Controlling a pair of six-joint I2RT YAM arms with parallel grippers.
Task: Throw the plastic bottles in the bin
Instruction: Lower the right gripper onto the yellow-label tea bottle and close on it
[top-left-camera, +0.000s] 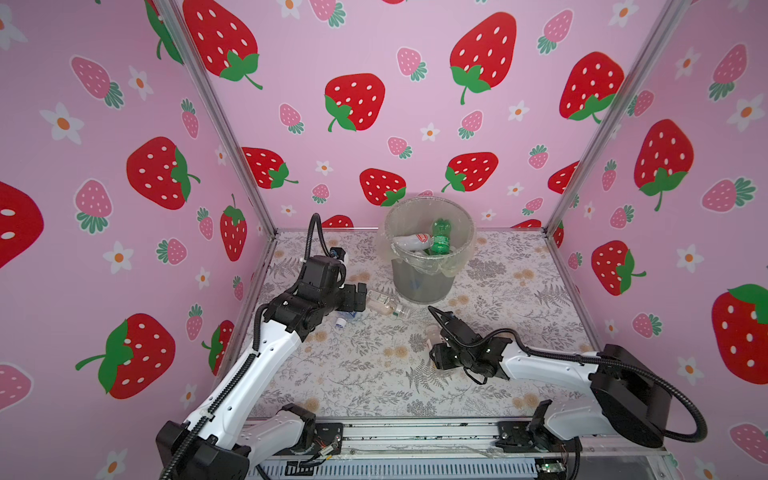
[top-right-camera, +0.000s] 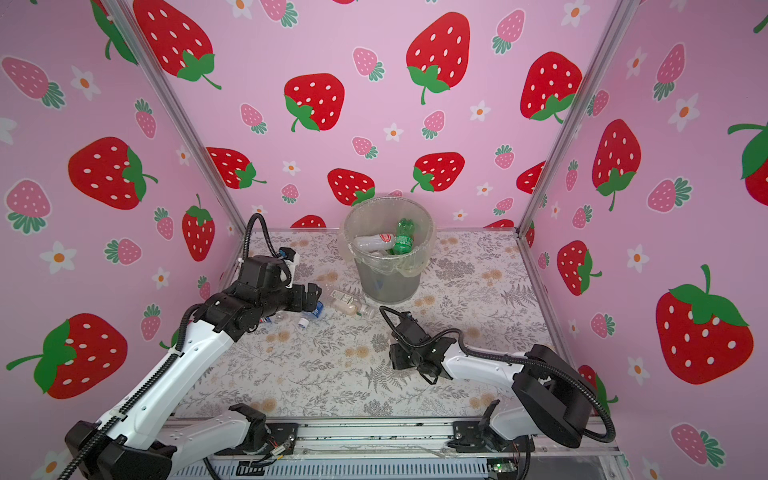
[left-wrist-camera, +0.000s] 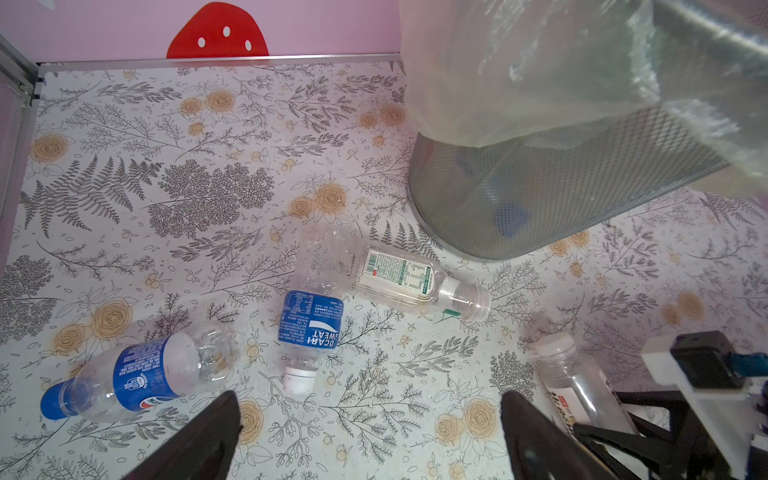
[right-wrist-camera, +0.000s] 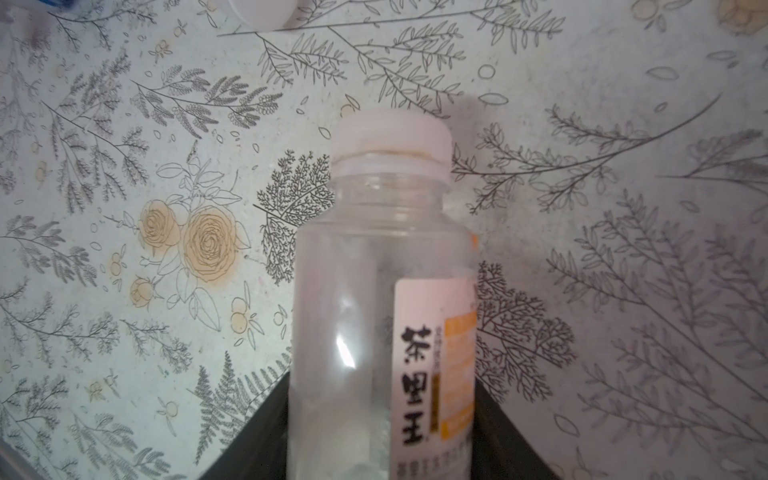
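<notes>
Pink strawberry-print walls around a floral tabletop; left gripper released, right gripper clenched on a white-capped bottle.

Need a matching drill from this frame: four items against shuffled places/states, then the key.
Items:
1. green bottle
2. blue-capped bottle
3. orange-label bottle
4. left gripper

States:
A. open, holding nothing
B. clasped by the right gripper
C. inside the bin
D. lying loose on the table, no gripper on it

Pairs: 1-C, 2-D, 3-B, 4-A
</notes>
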